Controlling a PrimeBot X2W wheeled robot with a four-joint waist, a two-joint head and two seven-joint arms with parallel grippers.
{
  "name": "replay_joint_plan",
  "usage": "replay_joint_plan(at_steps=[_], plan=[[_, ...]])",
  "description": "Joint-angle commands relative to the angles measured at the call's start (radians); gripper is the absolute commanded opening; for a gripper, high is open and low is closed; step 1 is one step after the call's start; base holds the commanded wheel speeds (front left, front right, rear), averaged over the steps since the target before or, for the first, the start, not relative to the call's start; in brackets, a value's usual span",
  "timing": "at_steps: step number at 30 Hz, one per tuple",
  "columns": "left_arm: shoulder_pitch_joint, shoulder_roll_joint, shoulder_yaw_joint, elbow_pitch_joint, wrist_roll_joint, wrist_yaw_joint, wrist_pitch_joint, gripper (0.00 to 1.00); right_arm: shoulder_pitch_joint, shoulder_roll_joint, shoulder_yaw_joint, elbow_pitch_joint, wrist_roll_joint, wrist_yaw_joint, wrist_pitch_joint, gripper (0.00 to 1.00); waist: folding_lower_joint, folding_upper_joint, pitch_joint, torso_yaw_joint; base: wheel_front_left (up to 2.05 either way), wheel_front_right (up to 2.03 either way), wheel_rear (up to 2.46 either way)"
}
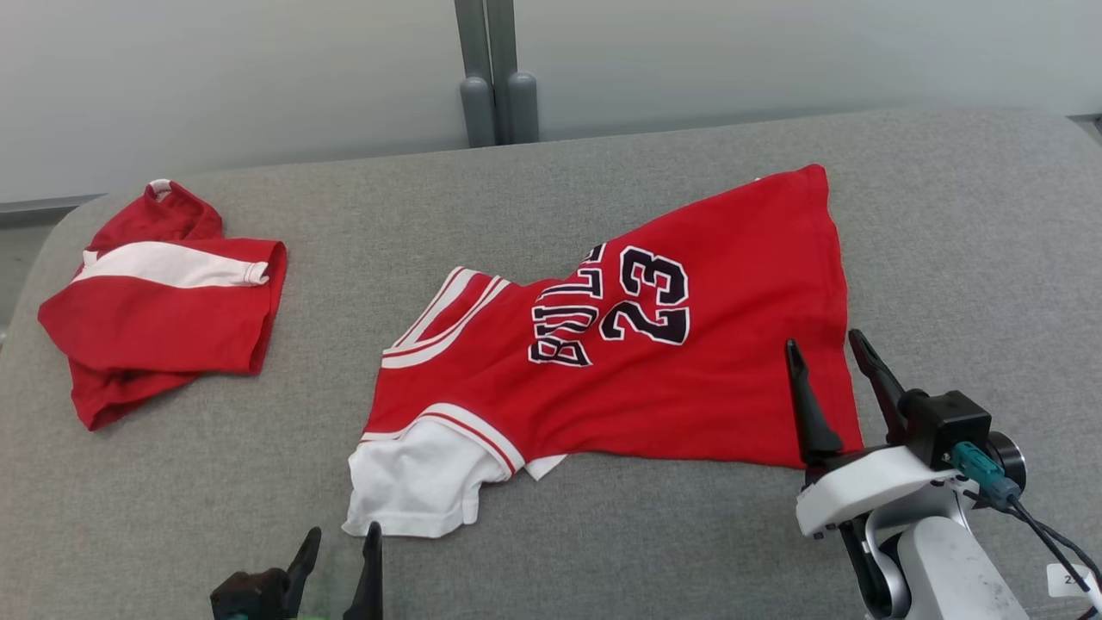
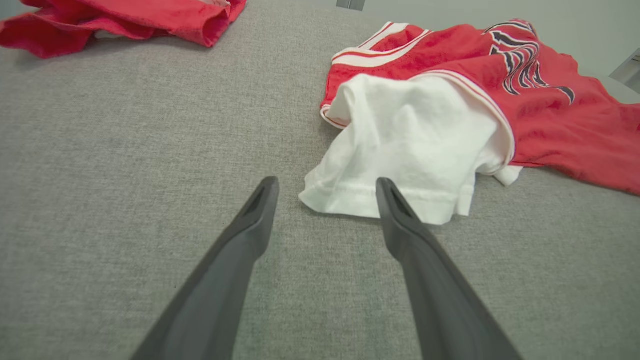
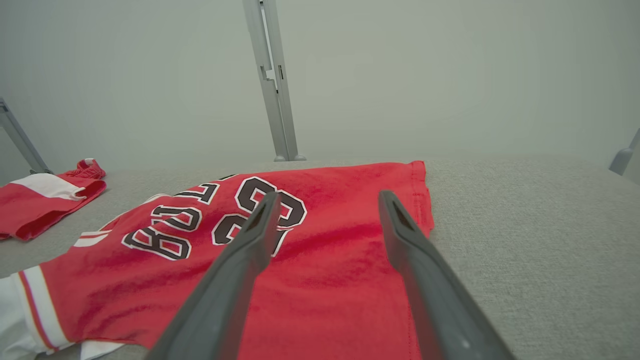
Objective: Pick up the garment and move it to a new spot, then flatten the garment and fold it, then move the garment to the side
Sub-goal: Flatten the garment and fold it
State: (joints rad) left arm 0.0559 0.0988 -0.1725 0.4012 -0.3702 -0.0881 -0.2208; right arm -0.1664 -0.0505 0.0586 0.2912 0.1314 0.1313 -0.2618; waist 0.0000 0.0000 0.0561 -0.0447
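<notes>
A red jersey (image 1: 671, 370) with "BULLS 23" in dark letters lies spread on the grey surface, its collar to the left and its hem to the right. Its white sleeve (image 1: 417, 482) sticks out at the lower left. In the left wrist view the white sleeve (image 2: 410, 145) lies just beyond the tips of my open left gripper (image 2: 327, 192), apart from them. That left gripper (image 1: 342, 542) sits at the bottom edge of the head view. My open right gripper (image 1: 828, 353) hovers over the jersey's lower right corner; in the right wrist view the jersey (image 3: 320, 260) lies beneath the right gripper (image 3: 327, 205).
A second red garment with a white stripe (image 1: 159, 301) lies bunched at the far left of the grey padded surface (image 1: 603, 551). A grey post (image 1: 495, 73) stands behind the surface's back edge, before a pale wall. Bare grey padding stretches to the right of the jersey.
</notes>
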Motion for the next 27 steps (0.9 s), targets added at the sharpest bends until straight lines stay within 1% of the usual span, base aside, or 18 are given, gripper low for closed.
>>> replay_joint_plan(at_steps=[1, 8, 9, 10, 11, 12, 16, 19, 25, 27], plan=[[-0.033, 0.009, -0.005, 0.016, 0.002, -0.005, -0.005, 1.00, -0.010, 0.000, 0.002, 0.002, 0.010, -0.001, -0.005, 1.00, 0.0000, 0.0000, 0.014, -0.008, 0.00, 0.00, 0.00], [-0.108, 0.016, -0.017, 0.118, 0.008, -0.012, -0.017, 1.00, -0.021, 0.000, -0.003, 0.001, 0.005, -0.001, -0.005, 1.00, 0.0000, 0.0000, 0.045, -0.031, 0.00, 0.00, 0.00], [-0.118, 0.017, -0.022, 0.133, 0.010, -0.014, -0.017, 0.69, -0.021, 0.000, -0.006, 0.001, 0.003, -0.001, -0.005, 1.00, 0.0000, 0.0000, 0.048, -0.035, 0.00, 0.00, 0.00], [-0.124, 0.017, -0.024, 0.143, 0.009, -0.016, -0.018, 0.48, -0.021, 0.000, -0.009, 0.002, 0.001, -0.001, -0.005, 1.00, 0.0000, 0.0000, 0.051, -0.038, 0.00, 0.00, 0.00], [-0.130, 0.016, -0.027, 0.152, 0.005, -0.017, -0.020, 0.25, -0.017, 0.000, -0.013, 0.003, -0.001, -0.001, -0.005, 1.00, 0.0000, 0.0000, 0.054, -0.039, 0.00, 0.00, 0.00], [-0.134, 0.013, -0.030, 0.160, 0.000, -0.020, -0.023, 0.00, -0.011, 0.000, -0.020, 0.007, -0.002, -0.001, -0.005, 1.00, 0.0000, 0.0000, 0.057, -0.040, 0.00, 0.00, 0.00], [-0.140, 0.010, -0.044, 0.171, -0.007, -0.027, -0.031, 0.00, 0.017, 0.000, -0.049, 0.044, -0.011, -0.001, 0.000, 1.00, 0.0000, 0.0000, 0.059, -0.037, 0.00, 0.00, 0.00], [-0.127, 0.007, -0.042, 0.149, -0.015, -0.031, -0.038, 0.00, 0.034, 0.000, -0.083, 0.089, -0.007, -0.001, 0.034, 1.00, 0.0000, 0.0000, 0.056, -0.027, 0.00, 0.00, 0.00], [-0.073, 0.009, -0.015, 0.038, -0.019, -0.027, -0.044, 0.00, 0.046, -0.001, -0.153, 0.197, 0.018, -0.001, 0.110, 1.00, 0.0000, 0.0000, 0.048, 0.006, 0.00, 0.00, 0.00], [-0.060, 0.007, -0.014, 0.006, -0.012, -0.024, -0.045, 0.00, 0.037, 0.000, -0.166, 0.225, 0.016, -0.001, 0.116, 1.00, 0.0000, 0.0000, 0.047, 0.018, 0.00, 0.00, 0.00]])
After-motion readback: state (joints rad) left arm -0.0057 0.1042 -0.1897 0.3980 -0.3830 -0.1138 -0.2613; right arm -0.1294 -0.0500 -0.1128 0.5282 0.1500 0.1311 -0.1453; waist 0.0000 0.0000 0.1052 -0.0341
